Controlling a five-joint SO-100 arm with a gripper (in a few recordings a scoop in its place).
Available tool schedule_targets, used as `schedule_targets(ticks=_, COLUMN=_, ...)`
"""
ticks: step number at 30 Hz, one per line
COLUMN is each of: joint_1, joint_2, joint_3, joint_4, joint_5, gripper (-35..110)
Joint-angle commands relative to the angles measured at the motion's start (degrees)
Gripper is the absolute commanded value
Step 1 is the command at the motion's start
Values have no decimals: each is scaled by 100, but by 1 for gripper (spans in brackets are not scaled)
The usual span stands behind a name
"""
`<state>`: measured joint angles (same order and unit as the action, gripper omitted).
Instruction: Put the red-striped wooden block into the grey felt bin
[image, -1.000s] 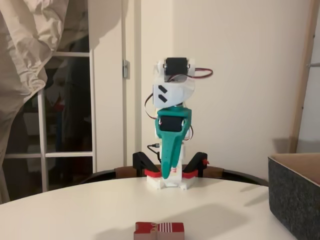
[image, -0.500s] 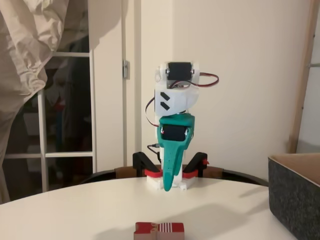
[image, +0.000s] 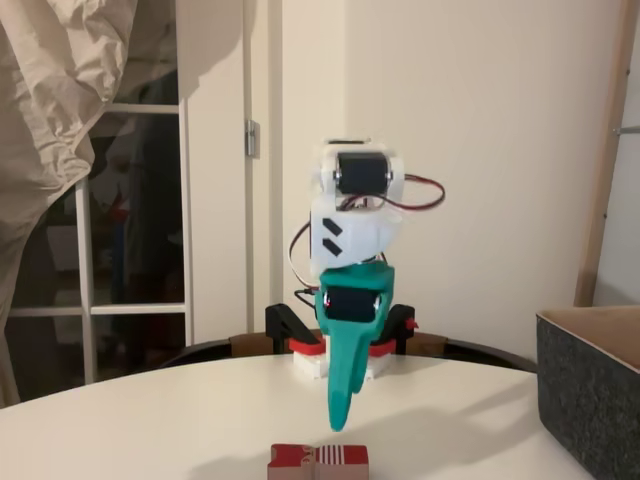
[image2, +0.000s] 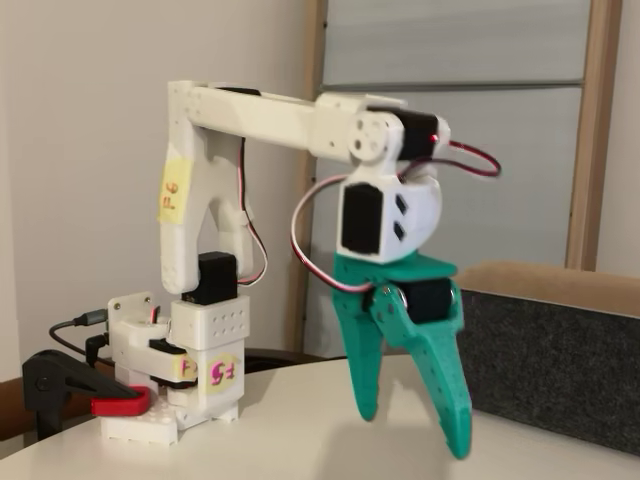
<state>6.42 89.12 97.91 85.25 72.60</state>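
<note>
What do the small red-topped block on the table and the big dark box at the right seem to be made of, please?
The red-striped wooden block looks like light wood under a matt red painted top with thin white stripes; pale bare patches show at its edge. The grey felt bin looks like thick felt: a fuzzy, speckled charcoal wall, with a tan inner face, possibly another material.

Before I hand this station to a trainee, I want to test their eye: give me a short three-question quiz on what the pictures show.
1. True or false: the gripper is shut on the red-striped wooden block.
2. In a fixed view, at which picture edge does the grey felt bin stand: A left, B right, C top?
3. Fill in: the block lies on the white ____.

Key: 1 false, the jaws stand open above the table, apart from the block. 2 B. 3 table.
</note>
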Motion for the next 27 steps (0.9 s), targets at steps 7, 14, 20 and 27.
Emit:
schedule_targets(ticks=7, joint_1=158, joint_2=-237, joint_3=-70, joint_4=-237, joint_5=193, gripper=39)
schedule_targets(ticks=14, joint_1=589, joint_2=-246, joint_3=-18, joint_4=-229, joint_5=782, gripper=38)
schedule_targets(ticks=20, joint_1=809, joint_2=-202, joint_3=211, joint_4=-229, joint_5=1090, gripper=39)
schedule_targets(ticks=27, joint_1=817, joint_2=-176, joint_3=360, joint_4=-237, joint_5=1178, gripper=40)
